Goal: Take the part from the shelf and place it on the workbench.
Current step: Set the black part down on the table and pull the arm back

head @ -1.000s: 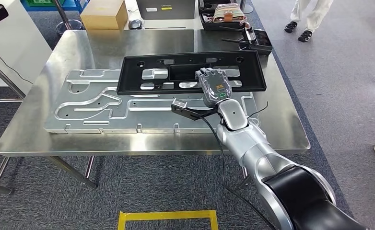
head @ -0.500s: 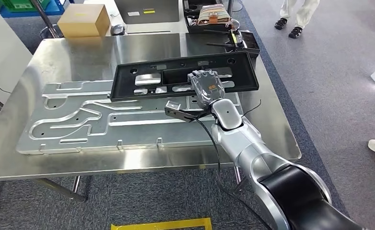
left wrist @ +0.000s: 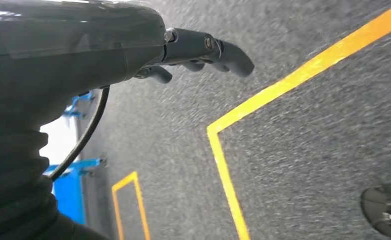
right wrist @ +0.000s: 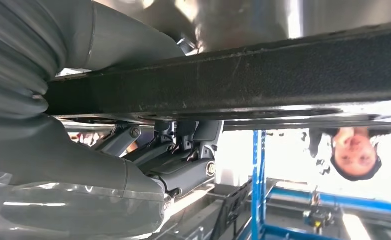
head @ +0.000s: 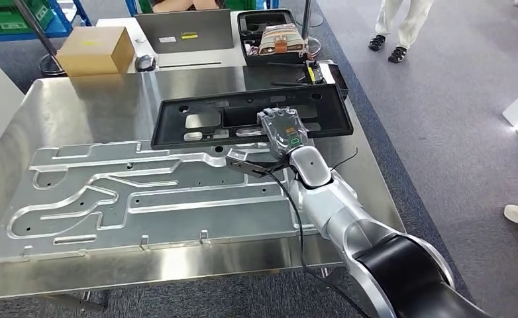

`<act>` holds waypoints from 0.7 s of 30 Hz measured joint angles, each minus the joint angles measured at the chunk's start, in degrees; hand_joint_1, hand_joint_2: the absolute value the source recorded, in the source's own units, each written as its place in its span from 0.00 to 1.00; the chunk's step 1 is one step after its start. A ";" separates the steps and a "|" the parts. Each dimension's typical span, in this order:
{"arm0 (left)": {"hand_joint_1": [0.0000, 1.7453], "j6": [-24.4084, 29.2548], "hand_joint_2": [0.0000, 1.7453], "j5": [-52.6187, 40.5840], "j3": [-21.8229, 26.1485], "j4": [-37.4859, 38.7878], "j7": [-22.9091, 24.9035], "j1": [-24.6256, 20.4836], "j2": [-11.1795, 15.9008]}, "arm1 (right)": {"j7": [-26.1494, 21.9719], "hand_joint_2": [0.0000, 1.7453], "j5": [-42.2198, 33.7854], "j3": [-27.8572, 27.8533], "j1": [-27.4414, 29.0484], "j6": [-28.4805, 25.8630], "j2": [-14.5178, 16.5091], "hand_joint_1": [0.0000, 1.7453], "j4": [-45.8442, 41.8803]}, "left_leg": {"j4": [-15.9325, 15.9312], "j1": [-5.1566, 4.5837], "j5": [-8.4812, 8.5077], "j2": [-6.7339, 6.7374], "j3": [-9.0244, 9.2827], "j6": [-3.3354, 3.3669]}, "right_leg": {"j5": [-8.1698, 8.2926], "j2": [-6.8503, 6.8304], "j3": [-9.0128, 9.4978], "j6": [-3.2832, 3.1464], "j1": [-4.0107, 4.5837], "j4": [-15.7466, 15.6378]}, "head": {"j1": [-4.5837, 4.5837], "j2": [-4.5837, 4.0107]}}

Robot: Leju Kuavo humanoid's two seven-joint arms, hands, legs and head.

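Note:
The part is a long black plastic frame (head: 329, 112) with cut-out windows. It lies across the far right of the steel workbench (head: 91, 112). My right hand (head: 283, 130) grips its near edge right of the middle, just past the far edge of the aluminium plate (head: 144, 199). In the right wrist view the black bar of the part (right wrist: 258, 80) runs between the grey thumb and the dark fingers (right wrist: 183, 155). I cannot tell whether the part touches the table. My left hand (left wrist: 198, 50) hangs over the grey carpet, fingers loosely extended and holding nothing.
A large grooved aluminium plate covers most of the workbench. Behind the table are a cardboard box (head: 94, 50), a laptop (head: 183, 30) and a black tray of items (head: 273, 33). A person's feet (head: 385, 43) stand at the back right. Yellow tape (left wrist: 283, 85) marks the floor.
The whole view has shifted, so the camera has moved closer to the table. My right hand still holds the part, which now sits farther back over the table, beyond the aluminium plate.

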 joint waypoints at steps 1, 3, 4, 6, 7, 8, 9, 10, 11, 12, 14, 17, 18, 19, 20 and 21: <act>0.00 -0.04 1.00 0.19 0.11 0.01 0.13 -0.12 -0.07 | -0.03 1.00 0.05 -0.05 -0.07 -0.05 0.08 1.00 -0.07 | 0.01 0.14 0.13 0.06 0.11 0.11 | -0.43 0.02 -0.10 0.32 -0.01 0.12 | 0.01 0.00; 0.00 -0.07 1.00 0.44 0.30 0.01 0.30 -0.41 -0.19 | -0.07 1.00 0.17 -0.12 -0.31 -0.15 0.20 1.00 -0.26 | -0.36 0.38 0.14 0.11 0.25 0.50 | -2.22 -0.24 -0.74 0.95 -0.10 1.85 | 0.03 0.00; 0.00 -0.07 1.00 0.50 0.34 0.01 0.39 -0.58 -0.24 | -0.08 1.00 0.23 -0.14 -0.46 -0.19 0.21 1.00 -0.33 | -0.55 0.50 0.12 0.14 0.35 0.70 | -3.90 -0.40 -1.79 1.24 -0.17 4.27 | 0.04 0.00; 0.00 -0.08 1.00 0.55 0.38 0.00 0.55 -0.85 -0.25 | -0.14 1.00 0.44 -0.19 -0.58 -0.25 0.22 1.00 -0.39 | -0.50 0.47 -0.03 0.13 0.34 1.01 | -7.56 -0.59 -5.38 1.66 -0.43 11.75 | 0.05 0.00; 0.00 -0.09 1.00 0.55 0.41 0.00 0.62 -0.92 -0.26 | -0.20 1.00 0.60 -0.22 -0.52 -0.28 0.22 1.00 -0.38 | -0.43 0.48 -0.08 0.12 0.30 1.06 | -8.51 -0.62 -7.14 1.85 -0.61 15.03 | 0.05 0.00; 0.00 -0.09 1.00 0.55 0.43 0.00 0.66 -0.95 -0.27 | -0.27 1.00 0.78 -0.27 -0.44 -0.31 0.23 1.00 -0.38 | -0.35 0.49 -0.12 0.12 0.26 1.09 | -8.32 -0.66 -8.16 2.02 -0.80 16.62 | 0.05 0.00; 0.00 -0.09 1.00 0.55 0.48 0.00 0.71 -0.97 -0.30 | -0.35 1.00 0.95 -0.33 -0.39 -0.34 0.25 1.00 -0.39 | -0.24 0.51 -0.14 0.12 0.21 1.07 | -7.00 -0.73 -8.14 2.16 -0.99 15.99 | 0.04 0.00; 0.00 -0.09 1.00 0.54 0.54 0.00 0.75 -0.98 -0.33 | -0.40 1.00 1.08 -0.42 -0.41 -0.39 0.29 1.00 -0.41 | -0.09 0.53 -0.17 0.11 0.15 1.00 | -4.86 -0.82 -6.96 2.23 -1.16 13.12 | 0.04 0.00; 0.00 -0.09 1.00 0.52 0.63 0.00 0.78 -1.01 -0.37 | -0.43 1.00 1.17 -0.49 -0.51 -0.46 0.36 1.00 -0.44 | 0.13 0.55 -0.18 0.11 0.05 0.88 | -2.80 -0.89 -5.09 2.23 -1.30 8.99 | 0.05 0.00; 0.00 -0.09 1.00 0.46 0.72 0.00 0.84 -1.06 -0.41 | -0.45 1.00 1.24 -0.55 -0.63 -0.55 0.46 1.00 -0.49 | 0.34 0.52 -0.15 0.05 -0.12 0.64 | -1.19 -0.90 -3.43 2.07 -1.25 5.49 | 0.04 0.00; 0.00 -0.07 1.00 0.28 0.88 0.00 0.95 -1.19 -0.48 | -0.51 1.00 1.36 -0.66 -0.83 -0.69 0.69 1.00 -0.57 | 0.60 0.48 0.14 -0.06 -0.42 -0.09 | 0.12 -0.78 -1.93 1.47 -1.01 1.90 | 0.05 0.00; 0.00 -0.03 1.00 0.14 1.10 0.00 1.14 -1.17 -0.51 | -0.65 1.00 1.45 -0.93 -0.87 -0.73 1.11 1.00 -0.61 | 0.61 0.56 0.57 -0.21 -0.90 -1.37 | 1.05 -0.83 -2.66 0.12 -0.91 1.45 | 0.04 0.00; 0.00 -0.03 1.00 0.13 1.17 0.00 1.21 -1.12 -0.51 | -0.74 1.00 1.46 -1.03 -0.87 -0.73 1.31 1.00 -0.61 | 1.51 0.64 -0.55 -0.18 -1.35 -1.69 | 1.60 -0.95 -3.00 -0.39 -0.99 1.24 | 0.04 0.00; 0.00 -0.03 1.00 0.12 1.22 0.00 1.26 -1.09 -0.50 | -0.83 1.00 1.46 -1.14 -0.88 -0.73 1.47 1.00 -0.61 | 3.62 0.76 -2.67 -0.10 -2.12 -1.96 | 2.18 -1.08 -3.44 -0.79 -1.12 1.05 | 0.04 0.00; 0.00 -0.04 1.00 0.11 1.24 0.00 1.31 -1.10 -0.50 | -0.93 1.00 1.46 -1.24 -0.89 -0.72 1.61 1.00 -0.61 | 6.96 0.88 -5.60 0.05 -3.14 -2.20 | 2.70 -1.18 -3.95 -1.05 -1.09 1.02 | 0.04 0.00; 0.00 -0.04 1.00 0.11 1.25 0.00 1.34 -1.12 -0.49 | -1.01 1.00 1.45 -1.33 -0.86 -0.69 1.73 1.00 -0.60 | 11.06 0.94 -8.55 0.17 -4.16 -2.42 | 3.20 -1.23 -4.59 -1.17 -1.04 1.03 | 0.04 0.00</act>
